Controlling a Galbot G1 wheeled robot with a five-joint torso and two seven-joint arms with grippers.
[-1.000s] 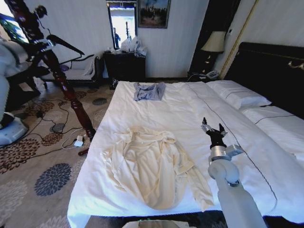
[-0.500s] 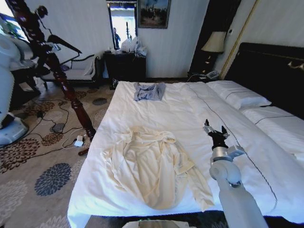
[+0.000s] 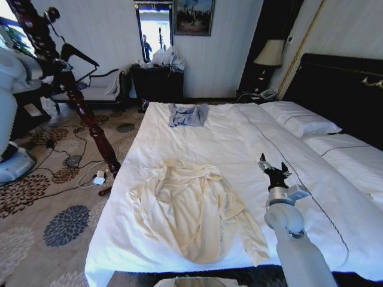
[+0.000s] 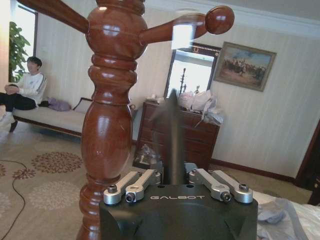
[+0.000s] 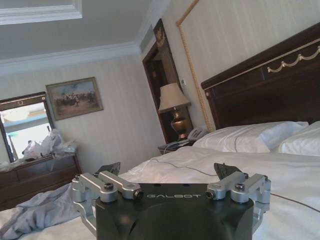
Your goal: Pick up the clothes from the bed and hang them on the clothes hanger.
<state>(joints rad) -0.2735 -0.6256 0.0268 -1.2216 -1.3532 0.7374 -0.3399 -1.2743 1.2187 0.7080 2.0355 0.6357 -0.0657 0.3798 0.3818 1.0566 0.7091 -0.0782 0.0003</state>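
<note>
- on the bed (image 3: 239,128), near its foot edge and toward the robot's left half, lie the clothes (image 3: 191,209), a cream robe spread flat and crumpled, collar toward the bed's far side, hem toward the robot.
- its long axis runs across the bed, with one sleeve (image 3: 250,234) trailing out toward the right arm's side.
- the right gripper (image 3: 274,170) hovers over bare sheet, fingers spread apart with nothing between them, pointing toward the bed's far side.
- so the robe sits to that gripper's left and a bit nearer the robot; it's clearly the closer arm, and i'd judge it must swing left and back to reach the fabric.
- the left gripper (image 4: 177,187) is off beside the bed by the red wooden post (image 4: 107,120), pinched shut on the black hanger (image 3: 76,52), well apart from the robe.
- the small blue-grey garment (image 3: 188,115) lies far across the bed, out of it.
</note>
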